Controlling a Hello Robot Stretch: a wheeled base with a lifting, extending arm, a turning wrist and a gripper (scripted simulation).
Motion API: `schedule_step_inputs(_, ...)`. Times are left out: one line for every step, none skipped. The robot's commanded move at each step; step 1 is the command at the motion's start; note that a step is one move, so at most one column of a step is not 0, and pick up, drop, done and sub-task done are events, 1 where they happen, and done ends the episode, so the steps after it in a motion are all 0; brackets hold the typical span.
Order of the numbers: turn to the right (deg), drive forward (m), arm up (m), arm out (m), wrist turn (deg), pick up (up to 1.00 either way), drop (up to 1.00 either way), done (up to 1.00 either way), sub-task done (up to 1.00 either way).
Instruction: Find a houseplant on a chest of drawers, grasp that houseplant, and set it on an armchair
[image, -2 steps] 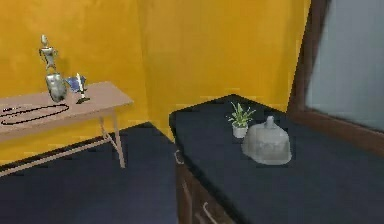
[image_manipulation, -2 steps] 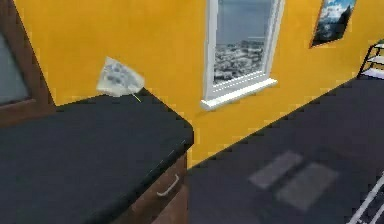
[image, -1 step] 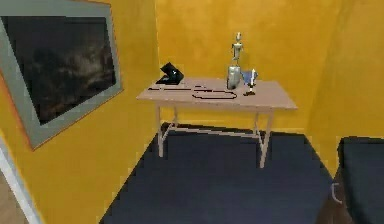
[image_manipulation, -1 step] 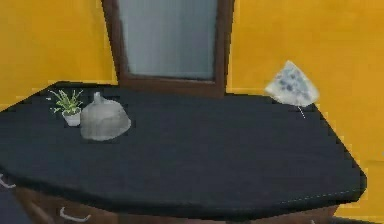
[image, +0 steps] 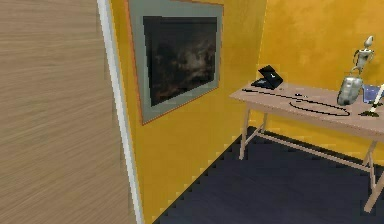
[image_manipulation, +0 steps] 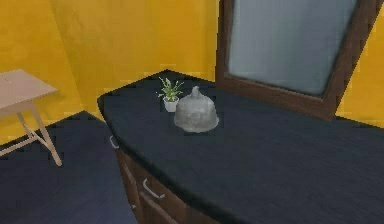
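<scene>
Well, houseplant (image_manipulation: 171, 93) upright on chest of drawers (image_manipulation: 262, 152)

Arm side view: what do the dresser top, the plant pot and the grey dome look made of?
Chest of drawers top: dark, matte, no visible grain; painted wood or stone, unclear. Houseplant pot: plain white, smooth; ceramic or plastic. Grey dome: pale highlights, slight sheen; looks like glass or dull metal, can't settle which.

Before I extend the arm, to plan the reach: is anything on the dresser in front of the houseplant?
Yes: a grey dome-shaped thing stands just nearer than the houseplant, toward the arm side view's right.
</scene>
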Motion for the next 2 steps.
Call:
schedule_step_inputs(0.0,0.0,0.5,0.0,0.0,0.0,0.0,0.0,0.0)
schedule_step_inputs(0.0,0.0,0.38,0.0,0.0,0.0,0.0,0.0,0.0)
